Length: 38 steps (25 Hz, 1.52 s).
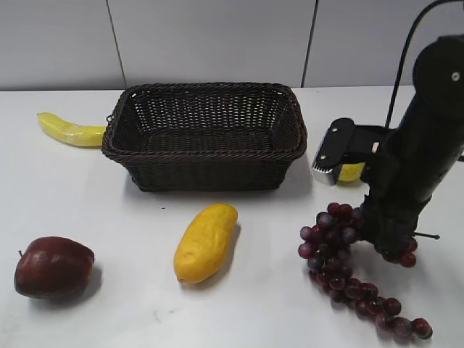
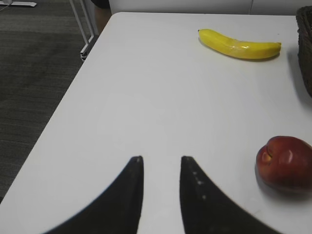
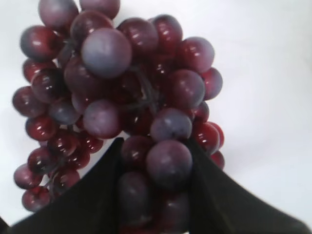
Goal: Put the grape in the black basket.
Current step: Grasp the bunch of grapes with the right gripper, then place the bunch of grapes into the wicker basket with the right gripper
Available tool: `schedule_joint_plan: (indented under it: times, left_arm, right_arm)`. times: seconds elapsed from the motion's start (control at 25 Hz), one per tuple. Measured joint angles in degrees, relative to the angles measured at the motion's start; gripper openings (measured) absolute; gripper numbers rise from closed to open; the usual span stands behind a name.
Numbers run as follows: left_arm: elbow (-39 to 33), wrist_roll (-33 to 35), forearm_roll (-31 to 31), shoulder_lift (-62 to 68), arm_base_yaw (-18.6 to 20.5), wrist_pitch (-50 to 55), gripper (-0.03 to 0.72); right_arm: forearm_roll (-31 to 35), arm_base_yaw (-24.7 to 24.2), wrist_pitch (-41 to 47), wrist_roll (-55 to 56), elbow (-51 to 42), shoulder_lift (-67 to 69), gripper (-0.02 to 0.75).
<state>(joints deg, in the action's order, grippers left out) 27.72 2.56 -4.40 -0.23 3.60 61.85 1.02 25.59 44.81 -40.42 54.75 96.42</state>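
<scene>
Right gripper [image 3: 156,165] is down on the grape [image 1: 348,268], jaws either side of the bunch's upper berries and apparently clamped on them; the grip sits at the thick end, likely so the tail hangs free on lifting. The bunch lies on the table [image 1: 109,312], to the right of and nearer the camera than the black basket [image 1: 204,138]. Left gripper [image 2: 161,170] idles with jaws apart, holding nothing, well away from the basket.

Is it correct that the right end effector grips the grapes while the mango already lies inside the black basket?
Not quite: the mango lies on the table in front of the black basket, as the exterior view shows. The right end effector does grip the grapes.
</scene>
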Motion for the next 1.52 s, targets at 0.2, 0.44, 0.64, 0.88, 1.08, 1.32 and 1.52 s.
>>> schedule_joint_plan:
  times: [0.2, 0.44, 0.64, 0.88, 1.08, 1.32, 1.52]
  left_arm:
    - [0.0, 0.0, 0.0, 0.0, 0.0, 0.0, 0.231]
    - [0.0, 0.0, 0.0, 0.0, 0.0, 0.0, 0.231]
    - [0.0, 0.0, 0.0, 0.0, 0.0, 0.0, 0.229]
    - [0.0, 0.0, 0.0, 0.0, 0.0, 0.0, 0.229]
    - [0.0, 0.0, 0.0, 0.0, 0.0, 0.0, 0.229]
    - [0.0, 0.0, 0.0, 0.0, 0.0, 0.0, 0.229]
    - [0.0, 0.0, 0.0, 0.0, 0.0, 0.0, 0.229]
  right_arm:
    - [3.54, 0.0, 5.88, 0.17, 6.47, -6.3, 0.251]
    - [11.37, 0.0, 7.65, 0.37, 18.03, -10.33, 0.25]
    - [20.07, 0.0, 4.49, 0.42, 27.28, -10.38, 0.25]
    - [32.59, 0.0, -2.72, 0.42, 36.64, -6.06, 0.249]
    - [37.43, 0.0, -4.92, 0.59, 44.54, 3.75, 0.249]
    - [37.92, 0.0, -7.3, 0.64, 47.21, 15.89, 0.249]
    - [37.92, 0.0, -7.42, 0.7, 47.21, 24.55, 0.249]
